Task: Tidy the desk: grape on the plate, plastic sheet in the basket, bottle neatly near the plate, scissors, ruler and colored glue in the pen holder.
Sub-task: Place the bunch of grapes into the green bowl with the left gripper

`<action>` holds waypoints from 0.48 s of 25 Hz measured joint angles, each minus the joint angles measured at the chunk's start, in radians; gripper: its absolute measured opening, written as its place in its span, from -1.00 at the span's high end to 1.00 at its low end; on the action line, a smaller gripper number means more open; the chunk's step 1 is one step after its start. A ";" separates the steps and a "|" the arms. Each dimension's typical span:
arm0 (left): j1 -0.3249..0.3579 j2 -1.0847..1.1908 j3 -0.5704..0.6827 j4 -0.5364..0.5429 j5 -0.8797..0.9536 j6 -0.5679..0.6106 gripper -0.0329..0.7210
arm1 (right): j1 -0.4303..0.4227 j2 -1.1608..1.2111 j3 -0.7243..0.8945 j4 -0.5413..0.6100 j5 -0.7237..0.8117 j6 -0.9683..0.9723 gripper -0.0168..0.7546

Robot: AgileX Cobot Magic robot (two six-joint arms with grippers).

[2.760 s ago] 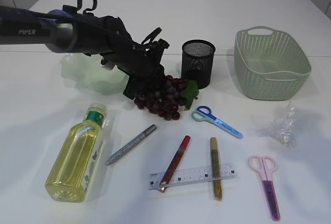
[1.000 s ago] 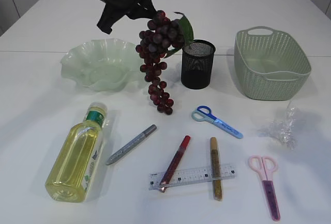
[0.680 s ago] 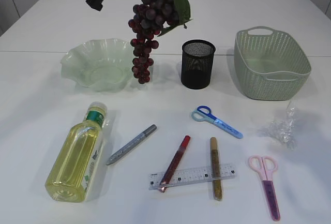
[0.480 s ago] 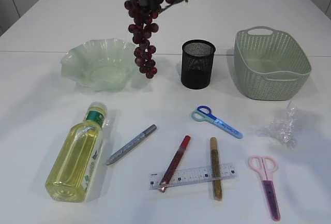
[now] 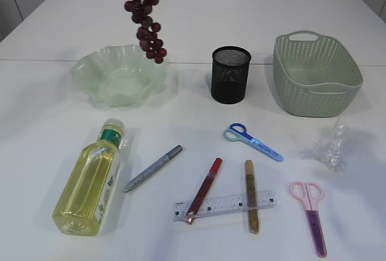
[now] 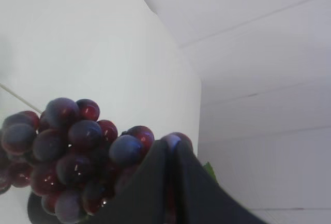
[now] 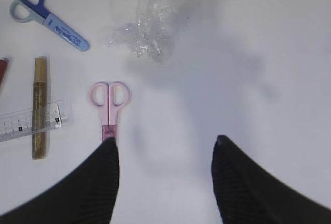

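Above, the left gripper (image 6: 170,182) has its dark fingers pressed together on the bunch of dark red-purple plastic grapes (image 5: 143,14); a green leaf shows beside the fingers in the left wrist view. In the exterior view the bunch hangs clear of the table, its long axis near vertical and its tapered tip pointing down, over the far right rim of the pale green wavy-edged glass plate (image 5: 84,68). Open white table lies between that plate and the black mesh pen holder (image 5: 230,74). The right gripper (image 7: 164,157) stands with its jaws well apart and nothing between them, above bare table just beside the pink-handled scissors (image 7: 109,105) and near the crumpled clear plastic sheet (image 7: 145,27).
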 joint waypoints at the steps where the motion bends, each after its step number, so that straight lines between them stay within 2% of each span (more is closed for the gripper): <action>1: 0.017 0.000 0.000 0.002 0.000 0.000 0.92 | 0.000 0.000 0.000 0.000 0.000 0.000 -0.21; 7: 0.121 0.007 0.000 0.019 -0.040 0.000 0.92 | 0.000 0.000 0.000 0.000 0.007 0.000 -0.21; 12: 0.151 0.065 0.000 0.021 -0.052 0.000 0.92 | 0.000 0.000 0.000 0.000 0.007 -0.002 -0.21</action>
